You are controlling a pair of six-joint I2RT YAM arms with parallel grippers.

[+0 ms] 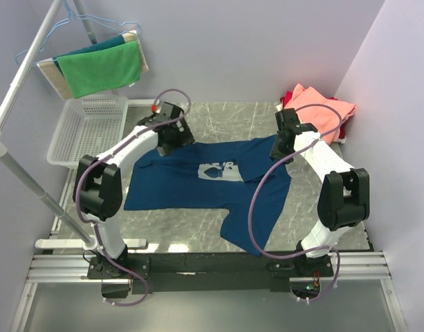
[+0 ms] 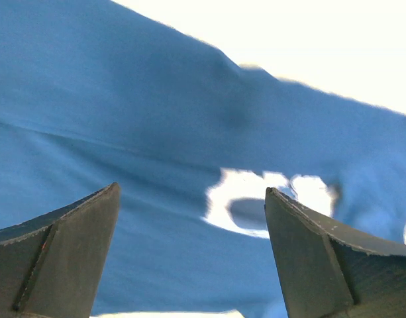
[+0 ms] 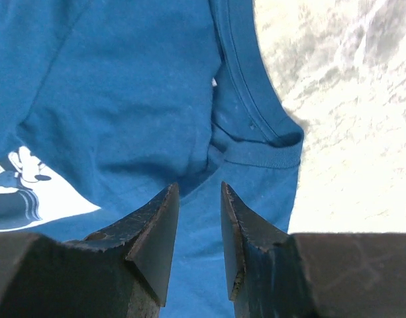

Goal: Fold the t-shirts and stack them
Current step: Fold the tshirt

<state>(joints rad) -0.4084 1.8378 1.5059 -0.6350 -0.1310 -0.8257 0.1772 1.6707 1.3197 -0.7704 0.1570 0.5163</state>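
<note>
The navy-blue t-shirt (image 1: 191, 183) lies spread on the marble table (image 1: 229, 121), its pale chest print (image 1: 218, 169) facing up and its right side folded over. My left gripper (image 1: 176, 138) hovers over the shirt's far left edge; in the left wrist view it (image 2: 192, 189) is wide open and empty above the blue cloth (image 2: 123, 119) and print (image 2: 255, 202). My right gripper (image 1: 279, 151) is over the shirt's far right edge; in the right wrist view it (image 3: 200, 185) has a narrow gap, empty, just short of the ribbed collar (image 3: 262, 142). Folded salmon-pink (image 1: 322, 107) and red (image 1: 292, 95) shirts sit at the back right.
A white mesh basket (image 1: 87, 128) stands at the left. A green cloth (image 1: 101, 67) hangs on a hanger above it, on a metal rail (image 1: 25, 66). Walls close in at the back and right.
</note>
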